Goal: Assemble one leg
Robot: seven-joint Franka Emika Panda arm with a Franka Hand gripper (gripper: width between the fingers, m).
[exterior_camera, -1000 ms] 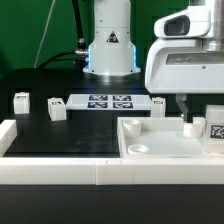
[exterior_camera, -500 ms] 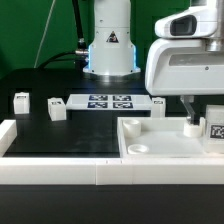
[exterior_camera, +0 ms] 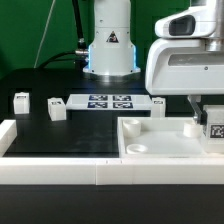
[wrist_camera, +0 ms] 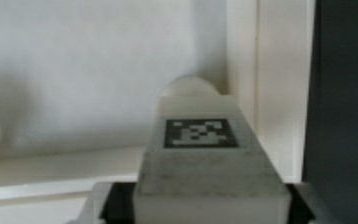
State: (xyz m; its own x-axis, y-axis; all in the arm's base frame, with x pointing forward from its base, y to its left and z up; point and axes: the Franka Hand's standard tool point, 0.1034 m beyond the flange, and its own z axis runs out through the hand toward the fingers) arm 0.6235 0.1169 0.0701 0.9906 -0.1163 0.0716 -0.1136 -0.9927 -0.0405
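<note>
No readable words or numbers; only black-and-white square tags, on the leg (wrist_camera: 201, 150), the marker board (exterior_camera: 108, 102) and small blocks (exterior_camera: 21, 100).

Close view from the wrist camera. A white leg (wrist_camera: 197, 150) fills the middle of the frame, with a rounded tip at its far end and a black-and-white square tag (wrist_camera: 199, 132) on the face turned to the camera. The gripper (wrist_camera: 201, 200) holds the near end of the leg; one dark finger (wrist_camera: 114, 203) shows at about 7 o'clock from the tag and the other at about 5 o'clock, each pressed against a side of the leg. Behind the leg lies a white tray (wrist_camera: 69, 90); one straight raised wall of it runs past the leg at 3 o'clock. A dark strip of table (wrist_camera: 346, 100) borders that wall.
</note>
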